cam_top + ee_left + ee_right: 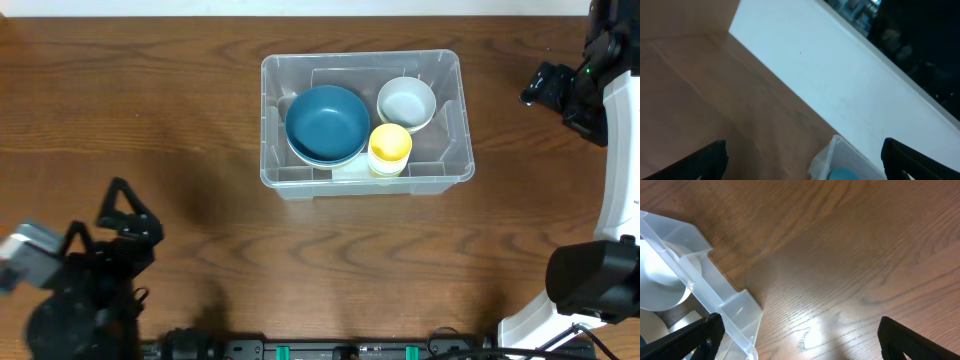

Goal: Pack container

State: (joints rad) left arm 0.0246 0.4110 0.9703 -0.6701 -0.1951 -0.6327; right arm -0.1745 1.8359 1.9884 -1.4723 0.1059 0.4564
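The wooden table (150, 120) lies bare on all sides of the container (452, 150), with the widest open stretch to the container's left and in front of it. The table's far edge runs close behind the container. The clear bin sits flat, long sides parallel to that edge. The left gripper (804, 152) hangs well apart from the container, off its front-left corner. Its fingers (710, 157) are spread wide with nothing between them. In its wrist view only a corner of the container shows, low between the fingers. The right gripper (800, 327) is off the container's right end, nearer but not touching, also spread wide and empty. Its wrist view shows bare wood between the fingers and the container's rim beside one finger (705, 335). Inside the container, a blue bowl (327, 123) fills the left half. A white bowl (406, 102) sits at the back right. A yellow cup (389, 147) stands just in front of the white bowl.
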